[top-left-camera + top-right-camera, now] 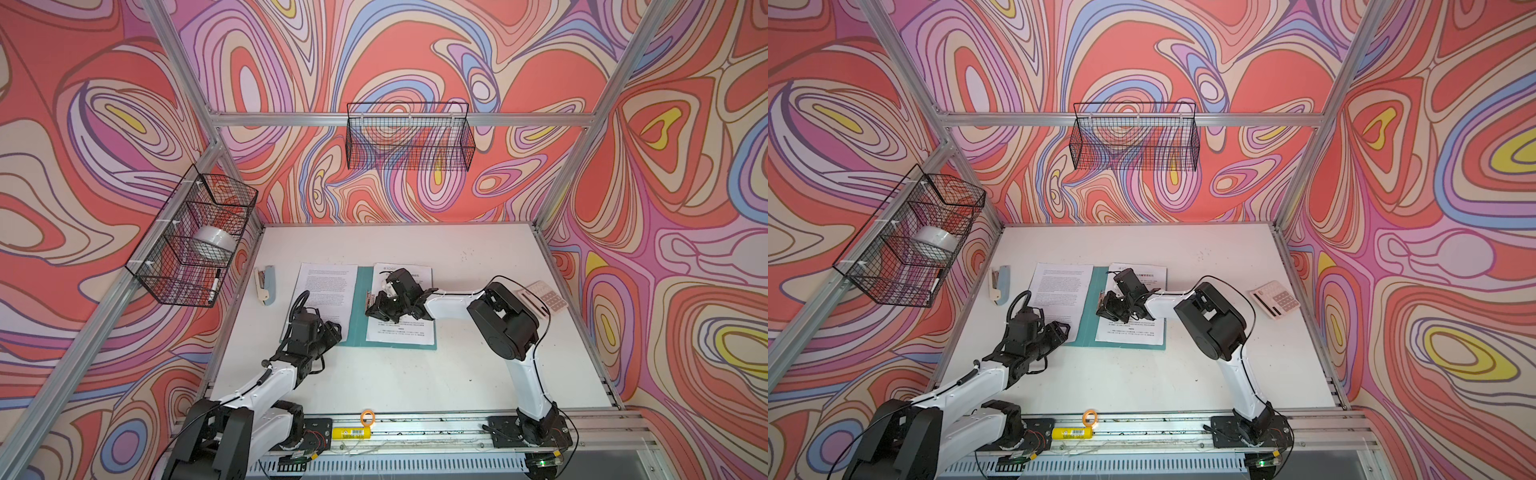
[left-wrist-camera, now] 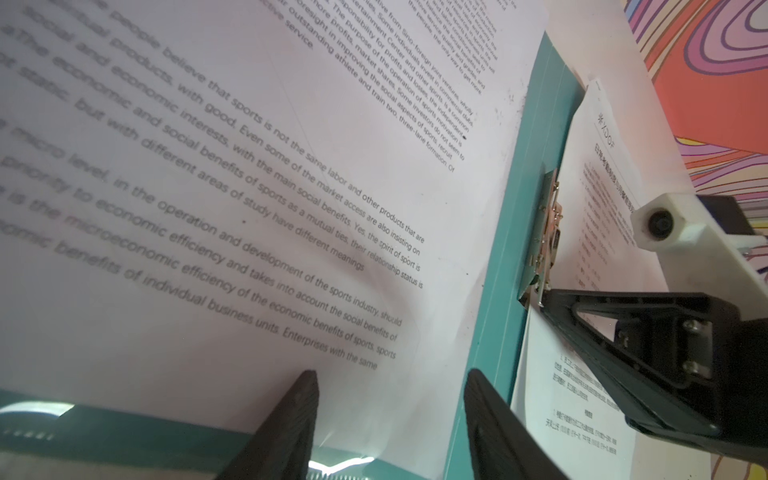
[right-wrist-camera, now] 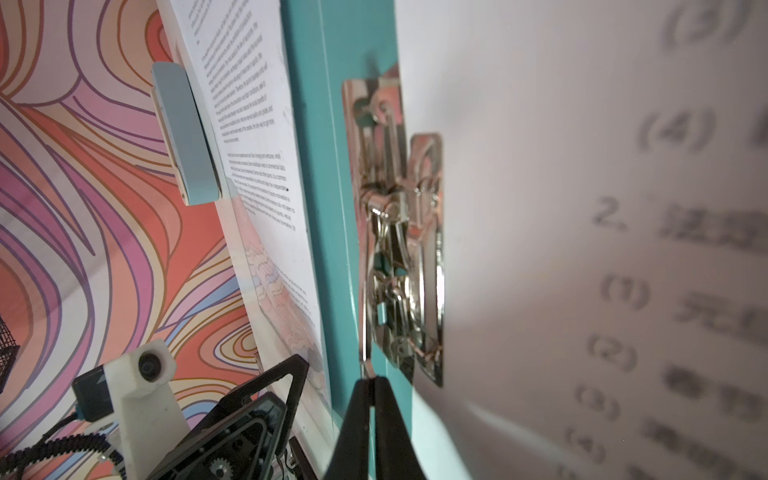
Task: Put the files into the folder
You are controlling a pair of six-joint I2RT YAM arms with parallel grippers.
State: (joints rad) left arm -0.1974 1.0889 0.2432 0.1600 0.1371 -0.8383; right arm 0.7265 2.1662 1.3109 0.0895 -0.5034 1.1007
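Folder (image 1: 359, 307) lies open flat mid-counter (image 1: 457, 365); right gripper (image 3: 370, 380) is pinched tight on the clip lever (image 3: 365, 357), left gripper (image 2: 390, 415) part open and empty at the dense sheet (image 1: 324, 286).
Sheets look light, limp and slick, probably best slid or taken by an edge. Clip looks stiff and sprung. Heading sheet (image 1: 401, 332) lies on the right flap, edge at the clip. Stapler (image 1: 266, 284) is near on the left, calculator (image 1: 546, 297) well off right; open room nearside.

A stapler (image 1: 266, 284) lies at the left, a calculator (image 1: 545, 297) far right; a tape roll (image 1: 214, 242) sits in a wire basket (image 1: 166, 266).
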